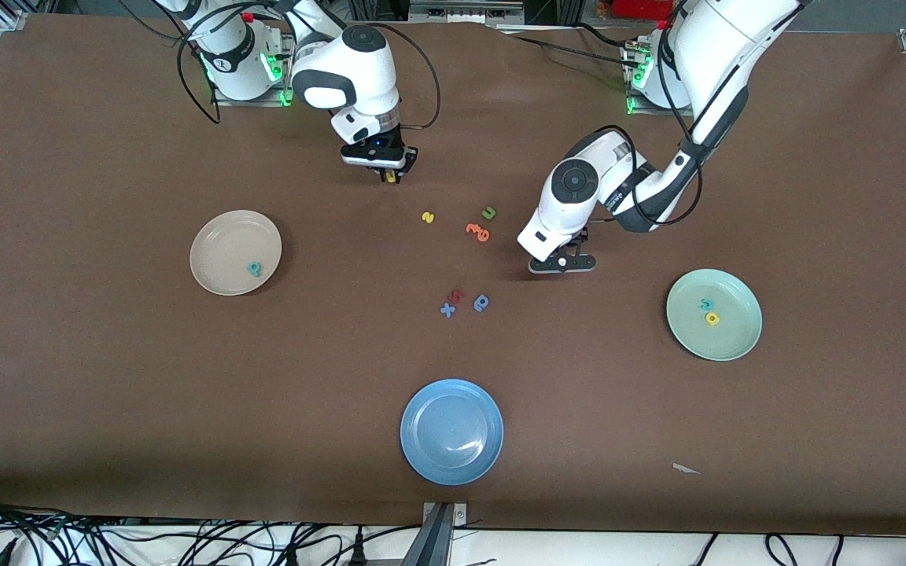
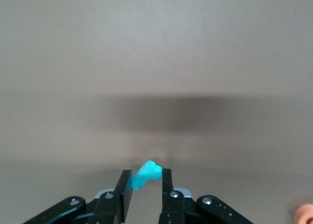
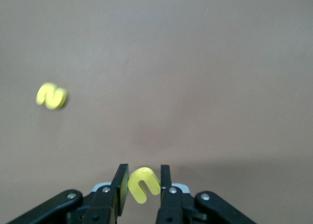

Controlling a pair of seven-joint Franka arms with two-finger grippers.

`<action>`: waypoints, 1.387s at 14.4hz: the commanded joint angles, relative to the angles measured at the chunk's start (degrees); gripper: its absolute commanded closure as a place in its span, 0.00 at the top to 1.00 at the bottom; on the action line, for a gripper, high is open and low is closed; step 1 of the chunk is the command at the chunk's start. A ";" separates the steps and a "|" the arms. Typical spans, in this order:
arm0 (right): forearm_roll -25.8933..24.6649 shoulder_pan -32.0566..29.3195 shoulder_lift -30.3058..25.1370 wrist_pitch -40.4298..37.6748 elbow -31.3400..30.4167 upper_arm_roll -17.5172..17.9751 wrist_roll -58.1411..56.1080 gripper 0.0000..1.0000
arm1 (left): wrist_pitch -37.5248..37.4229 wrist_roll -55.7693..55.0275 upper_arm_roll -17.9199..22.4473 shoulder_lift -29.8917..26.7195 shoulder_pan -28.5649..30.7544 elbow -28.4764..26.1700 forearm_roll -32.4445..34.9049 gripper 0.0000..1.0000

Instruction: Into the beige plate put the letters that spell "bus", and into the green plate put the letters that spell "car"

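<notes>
**A:** So where's this at? Both claws look busy.

**B:** Yep. The left gripper point(image 2: 146, 182) is clamped on the teal r point(image 2: 145, 175), just above bare table toward the left arm's end, a bit farther from the camera than the blue and red letters. The right gripper point(image 3: 140, 185) is pinching the yellow u point(image 3: 143, 185), low over the table near its own base.

**A:** And the plates?

**B:** The beige plate point(image 1: 221, 236) at the right arm's end has one teal looped letter point(image 1: 254, 269) in it, I'd say the b. The green plate point(image 1: 732, 342) at the left arm's end holds a teal letter point(image 1: 706, 304) and a yellow one point(image 1: 712, 318) touching it, probably c and a. So I'd call it about half done: three placed, two in hand, and the yellow s point(image 1: 428, 217) on the table mid-way between the arms.

**A:** Anything in the way?

**B:** Not really. A green u point(image 1: 488, 212) and orange letters point(image 1: 478, 231) sit beside the s, so easy to grab the wrong one. Blue and red letters point(image 1: 465, 303) lie nearer the camera, plus an empty blue plate point(image 1: 451, 431) nearest of all.
</notes>
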 commanded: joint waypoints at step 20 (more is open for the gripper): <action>26.25 -29.41 -5.93 -18.39 6.75 0.01 -81.00 0.00 | -18.90 53.57 -0.06 -0.40 28.73 16.91 1.28 1.00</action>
